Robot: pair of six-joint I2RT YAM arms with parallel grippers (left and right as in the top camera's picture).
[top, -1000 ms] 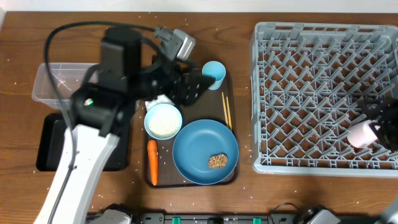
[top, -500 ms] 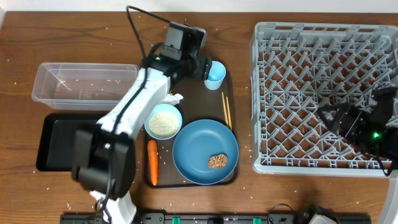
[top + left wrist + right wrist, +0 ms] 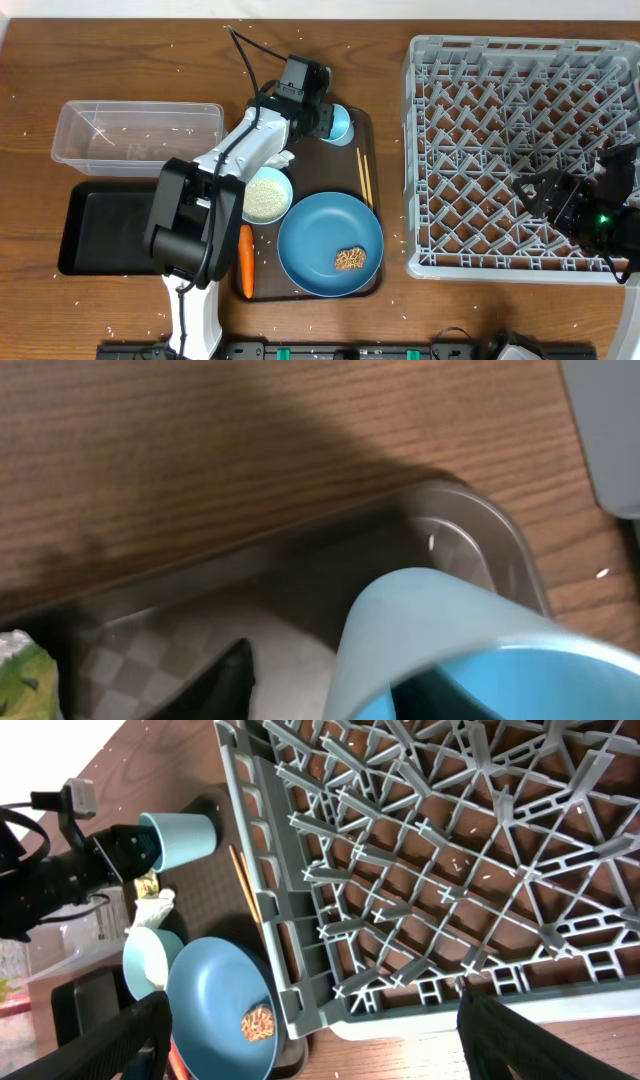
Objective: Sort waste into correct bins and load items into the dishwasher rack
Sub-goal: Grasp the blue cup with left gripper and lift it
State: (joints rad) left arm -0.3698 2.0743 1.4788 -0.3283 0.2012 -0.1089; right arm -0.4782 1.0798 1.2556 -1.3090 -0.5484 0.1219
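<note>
At the blue cup (image 3: 343, 126), left pincer (image 3: 322, 120) — grip unclear, right pincer (image 3: 315, 1005) agape, empty

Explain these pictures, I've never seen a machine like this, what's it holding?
These are two robot arms at a wooden table, each ending in a two-finger gripper. One picture looks down from above; the other two come from cameras on the wrists. On a brown tray lie a blue plate, a white bowl of rice, a carrot, chopsticks and a light blue cup. Left of it sit a clear tub and a black tray; right, a grey dishwasher rack. The left gripper is at the cup, grip unclear. The right gripper hangs open over the rack, holding nothing.
</note>
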